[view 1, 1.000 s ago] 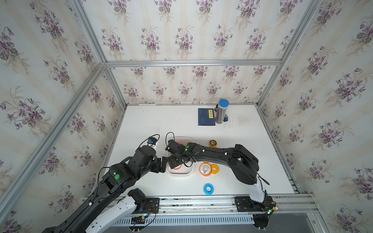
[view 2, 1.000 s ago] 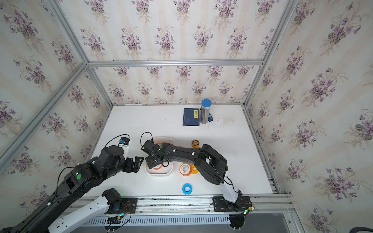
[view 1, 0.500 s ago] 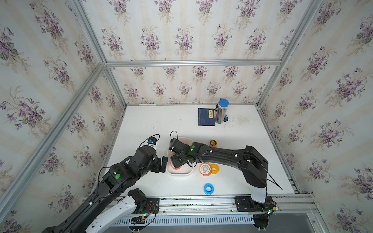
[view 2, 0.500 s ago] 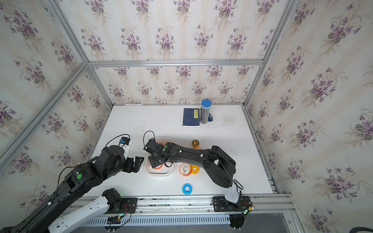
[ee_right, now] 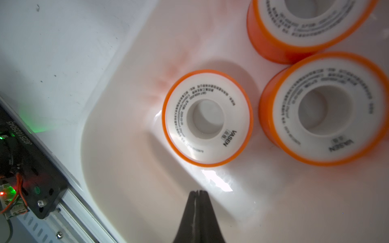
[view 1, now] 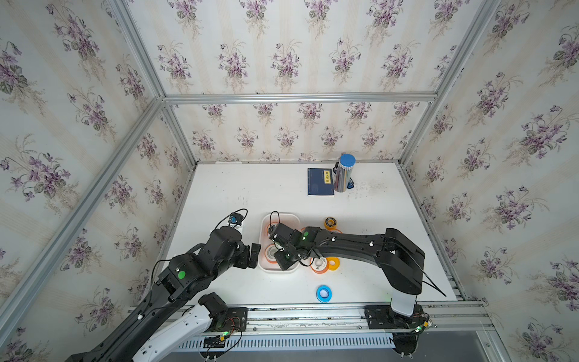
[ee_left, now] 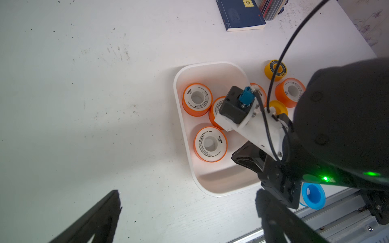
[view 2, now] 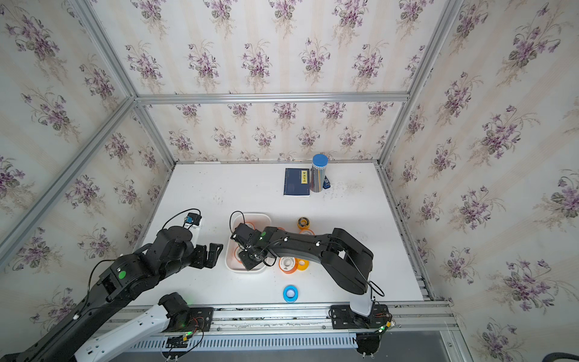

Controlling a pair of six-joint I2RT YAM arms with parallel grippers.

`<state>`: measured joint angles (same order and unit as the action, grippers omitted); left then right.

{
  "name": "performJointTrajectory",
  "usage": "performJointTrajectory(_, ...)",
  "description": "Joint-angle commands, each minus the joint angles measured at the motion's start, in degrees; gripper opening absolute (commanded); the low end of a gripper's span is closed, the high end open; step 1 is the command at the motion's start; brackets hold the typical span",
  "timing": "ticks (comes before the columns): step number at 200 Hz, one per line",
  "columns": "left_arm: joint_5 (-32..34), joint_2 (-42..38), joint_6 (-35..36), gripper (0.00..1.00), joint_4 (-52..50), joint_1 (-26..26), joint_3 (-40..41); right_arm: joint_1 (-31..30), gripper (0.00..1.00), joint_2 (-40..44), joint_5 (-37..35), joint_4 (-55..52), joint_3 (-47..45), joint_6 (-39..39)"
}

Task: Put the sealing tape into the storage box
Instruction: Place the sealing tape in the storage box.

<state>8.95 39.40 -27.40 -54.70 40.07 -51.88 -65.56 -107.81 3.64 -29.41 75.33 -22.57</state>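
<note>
1. The right gripper [ee_right: 197,192] hovers inside the storage box [ee_left: 219,176], its jaws pressed together and empty. It is likely ready to leave for another spool.
2. Three orange sealing tape spools [ee_left: 210,144] lie flat in the box, and loose spools [ee_left: 290,91] wait just outside it.
3. The left gripper [view 1: 253,255] waits beside the box, spread wide and holding nothing.

White table [view 1: 250,188] bears storage box [ee_left: 212,181], loose sealing tape [view 1: 323,293], booklet [view 1: 320,181], cylinder [view 1: 344,175].

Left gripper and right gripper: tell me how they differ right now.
The left gripper has its jaws wide open; the right gripper is shut, tips pressed together. The left gripper hangs over the table beside the storage box; the right gripper is over the box's floor, near an orange spool. Both hold nothing.
</note>
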Motion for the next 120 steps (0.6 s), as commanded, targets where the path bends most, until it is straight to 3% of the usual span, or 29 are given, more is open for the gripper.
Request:
performJointTrajectory(1, 0.45, 0.17, -0.27, 1.0, 0.51, -0.07, -0.08, -0.13, 0.05, -1.21, 1.81, 0.11, 0.34, 1.12)
performJointTrajectory(120, 0.28, 0.81, -0.29, 1.0, 0.39, -0.02, -0.23, -0.18, 0.05, -8.15, -2.67, 0.13, 5.94, -0.2)
